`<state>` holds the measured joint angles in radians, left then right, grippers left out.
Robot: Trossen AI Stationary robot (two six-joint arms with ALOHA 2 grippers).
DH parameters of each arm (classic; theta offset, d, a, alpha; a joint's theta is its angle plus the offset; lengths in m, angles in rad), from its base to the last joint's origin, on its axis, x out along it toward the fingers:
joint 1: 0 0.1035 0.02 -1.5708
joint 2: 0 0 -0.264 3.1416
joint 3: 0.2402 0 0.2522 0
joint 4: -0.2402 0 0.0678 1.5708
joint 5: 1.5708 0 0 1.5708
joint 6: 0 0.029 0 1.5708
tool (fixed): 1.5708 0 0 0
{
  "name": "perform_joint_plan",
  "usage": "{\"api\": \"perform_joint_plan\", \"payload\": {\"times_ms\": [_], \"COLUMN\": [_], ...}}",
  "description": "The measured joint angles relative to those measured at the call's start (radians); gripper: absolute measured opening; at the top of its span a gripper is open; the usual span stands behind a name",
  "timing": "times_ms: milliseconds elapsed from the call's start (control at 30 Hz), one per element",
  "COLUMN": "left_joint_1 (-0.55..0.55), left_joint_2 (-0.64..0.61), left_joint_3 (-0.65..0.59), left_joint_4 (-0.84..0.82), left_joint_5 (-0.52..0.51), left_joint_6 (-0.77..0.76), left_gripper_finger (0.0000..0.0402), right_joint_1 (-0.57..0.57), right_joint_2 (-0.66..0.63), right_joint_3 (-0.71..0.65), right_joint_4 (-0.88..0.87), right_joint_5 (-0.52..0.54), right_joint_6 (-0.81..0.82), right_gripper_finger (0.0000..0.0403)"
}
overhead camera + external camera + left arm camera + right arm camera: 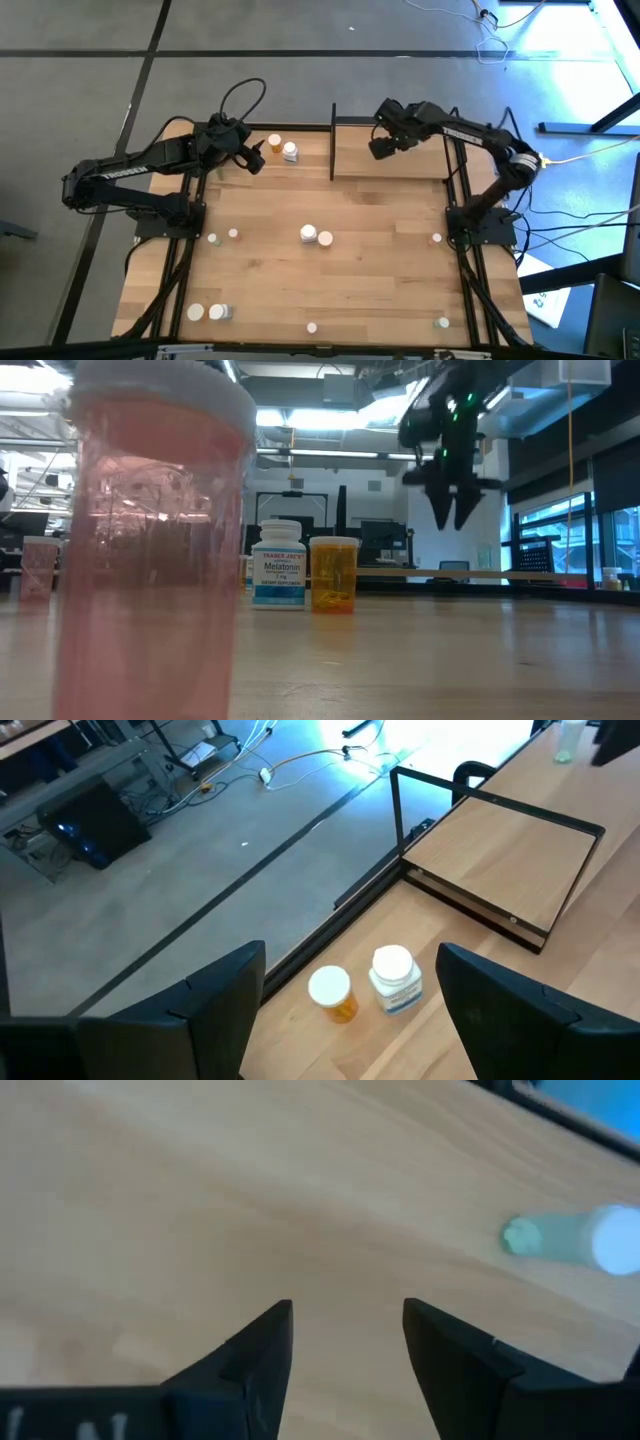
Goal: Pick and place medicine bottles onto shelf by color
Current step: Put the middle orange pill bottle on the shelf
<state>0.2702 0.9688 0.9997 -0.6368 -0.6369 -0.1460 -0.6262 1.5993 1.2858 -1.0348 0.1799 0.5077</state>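
Observation:
My left gripper (255,157) (345,1020) is open and empty at the table's far left. It hovers just short of an orange bottle (274,142) (333,993) and a white bottle (290,152) (396,979), which stand upright on the table. My right gripper (385,148) (345,1350) (451,510) is open and empty, pointing down above the shelf (400,165) (510,860). A pale green bottle with a white cap (570,1240) (568,742) is on the wood near it, standing upright.
A white bottle (308,234) (278,565) and an orange one (325,240) (333,575) stand mid-table. Others are scattered at the left (213,239), right (436,238) and near edge (195,312). A pink bottle (150,540) fills the low view's left. The shelf's black posts (333,140) stand upright.

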Motion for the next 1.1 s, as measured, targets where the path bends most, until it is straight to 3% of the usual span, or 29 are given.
{"api": "perform_joint_plan", "payload": {"times_ms": [167,367,533,667,867,1100], "left_joint_1": [0.0,0.0,0.0,-0.018,-0.054,-0.122], "left_joint_2": [0.0,0.0,0.0,-0.01,-0.042,-0.011], "left_joint_3": [0.0,0.0,0.0,0.0,0.003,0.108], "left_joint_4": [-0.017,-0.058,-0.094,-0.094,-0.116,-0.392], "left_joint_5": [0.0,0.0,0.001,0.029,0.19,0.298], "left_joint_6": [0.0,0.0,0.049,0.128,0.258,0.25], "left_gripper_finger": [0.0289,0.0289,0.0289,0.0289,0.0289,0.0289], "right_joint_1": [0.098,0.245,0.374,0.45,0.528,0.569], "right_joint_2": [-0.107,-0.192,-0.219,-0.219,-0.219,-0.219], "right_joint_3": [0.001,0.001,0.002,0.002,0.002,0.002], "right_joint_4": [0.001,0.027,0.039,0.04,0.078,0.104], "right_joint_5": [-0.055,-0.246,-0.378,-0.385,-0.337,-0.278], "right_joint_6": [-0.153,-0.397,-0.463,-0.387,-0.273,-0.247], "right_gripper_finger": [0.0193,0.0193,0.0193,0.0193,0.0193,0.0193]}}
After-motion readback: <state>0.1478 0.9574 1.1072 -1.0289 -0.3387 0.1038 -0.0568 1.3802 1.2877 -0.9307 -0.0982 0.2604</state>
